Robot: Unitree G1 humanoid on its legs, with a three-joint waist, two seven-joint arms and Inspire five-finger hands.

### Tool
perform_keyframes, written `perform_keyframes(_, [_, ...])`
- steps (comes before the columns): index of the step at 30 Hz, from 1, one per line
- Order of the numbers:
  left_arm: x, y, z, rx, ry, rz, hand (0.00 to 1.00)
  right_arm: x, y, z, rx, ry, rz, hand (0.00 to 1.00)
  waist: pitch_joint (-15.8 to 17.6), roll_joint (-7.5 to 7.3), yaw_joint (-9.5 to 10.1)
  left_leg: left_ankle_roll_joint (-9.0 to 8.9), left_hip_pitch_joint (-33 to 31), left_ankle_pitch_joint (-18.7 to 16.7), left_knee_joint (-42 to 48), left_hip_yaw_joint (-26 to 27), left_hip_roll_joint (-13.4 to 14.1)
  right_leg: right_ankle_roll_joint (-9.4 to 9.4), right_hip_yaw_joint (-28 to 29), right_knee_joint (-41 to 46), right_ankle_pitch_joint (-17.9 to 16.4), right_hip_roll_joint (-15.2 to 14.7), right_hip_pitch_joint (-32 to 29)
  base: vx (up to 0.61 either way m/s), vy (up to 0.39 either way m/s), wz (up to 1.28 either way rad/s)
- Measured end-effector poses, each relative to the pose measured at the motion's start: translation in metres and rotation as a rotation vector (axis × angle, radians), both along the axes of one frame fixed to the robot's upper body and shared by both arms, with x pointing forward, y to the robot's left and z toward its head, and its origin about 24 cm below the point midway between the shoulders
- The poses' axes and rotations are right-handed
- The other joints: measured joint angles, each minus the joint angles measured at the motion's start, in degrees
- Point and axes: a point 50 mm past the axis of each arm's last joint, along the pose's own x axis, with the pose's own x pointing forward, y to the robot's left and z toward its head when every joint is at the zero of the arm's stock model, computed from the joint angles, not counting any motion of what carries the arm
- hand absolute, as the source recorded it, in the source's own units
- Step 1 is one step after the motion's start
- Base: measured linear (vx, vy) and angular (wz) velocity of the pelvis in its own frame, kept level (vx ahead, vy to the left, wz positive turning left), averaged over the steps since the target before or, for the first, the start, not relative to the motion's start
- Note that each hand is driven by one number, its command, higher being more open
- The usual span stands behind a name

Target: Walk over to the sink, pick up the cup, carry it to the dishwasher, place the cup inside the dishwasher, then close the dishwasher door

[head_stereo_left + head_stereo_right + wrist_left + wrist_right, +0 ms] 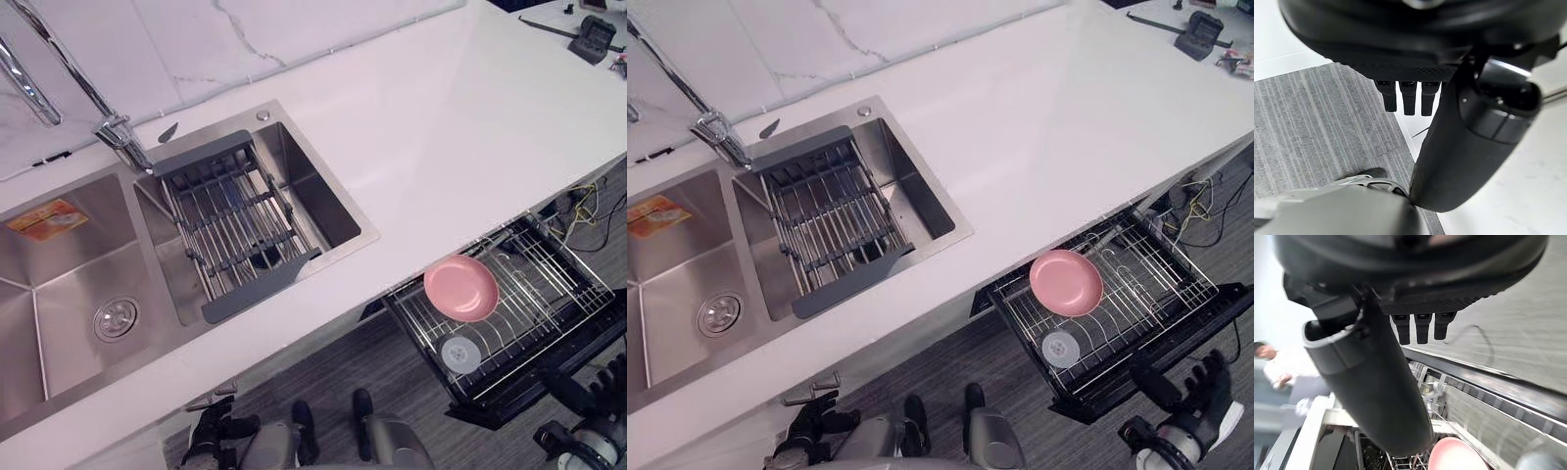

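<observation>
Looking down on a glossy white countertop (441, 147), smooth and bare across its broad middle, with a pale marble-veined backsplash (196, 39) behind it. Set into it is a brushed stainless-steel double sink (69, 323) with square walls and sharp corners, and a chrome faucet (118, 132) angling in over the divider. The left basin has a round drain (116, 319) in its floor and an orange sticker (47, 218) on its back wall. Across the right basin lies a wire draining rack (235, 225) — thin metal bars between dark grey plastic ends. Nothing sits on its bars. At the counter's far corner there is a small dark device (593, 39). The floor (392, 372) below is grey with fine stripes. Over to the right the dishwasher (1087, 401) stands open, dark-framed, its chrome wire basket (549, 284) pulled well out from under the counter. In the basket is a round pink bowl (460, 288), tilted up on the tines. Just in front of it is a small pale grey round piece that reads as the cup (460, 353) seen from above — so it is in the dishwasher, not in either hand. The left hand (811, 423) hangs low near the cabinet front under the sink, fingers loose, holding nothing. The right hand (1200, 387) hovers near the basket's front corner with its dark fingers spread apart, empty too. Past its thumb in the right wrist view, a person in white (1273, 367) stands in the background.
</observation>
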Motion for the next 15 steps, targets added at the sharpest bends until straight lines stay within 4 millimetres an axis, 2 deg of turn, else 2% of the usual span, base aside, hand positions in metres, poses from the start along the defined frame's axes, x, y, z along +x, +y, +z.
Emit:
perform_keyframes(6, [-0.006, -0.002, -0.002, -0.009, 0.010, 0.000, 0.90, -0.001, -0.007, -0.025, 0.228, -0.160, -0.153, 0.90, -1.9, 0.42, 0.02, -0.06, 0.0, 0.0, 0.0, 0.3, 0.0, 0.13, -0.2, 0.7, -0.5, -0.3, -0.2, -0.01, 0.000, 0.02])
perform_keyframes(13, [-0.001, -0.004, -0.001, -0.025, -0.010, -0.021, 0.90, 0.011, -0.016, -0.033, 0.348, -0.296, -0.225, 0.90, -2.1, 0.73, 0.26, -0.35, -0.4, 0.2, 0.0, 2.1, 0.3, 0.11, -1.3, 2.7, -1.5, -1.3, -1.3, 0.00, -0.010, 0.11])
perform_keyframes(15, [-0.001, -0.004, -0.001, -0.030, -0.013, -0.022, 0.90, 0.020, -0.015, -0.033, 0.379, -0.345, -0.225, 0.90, -2.1, 0.80, 0.43, -0.46, -0.6, 0.2, 0.0, 2.1, 0.2, 0.17, -1.4, 2.9, -1.6, -1.4, -1.6, 0.01, 0.000, 0.02])
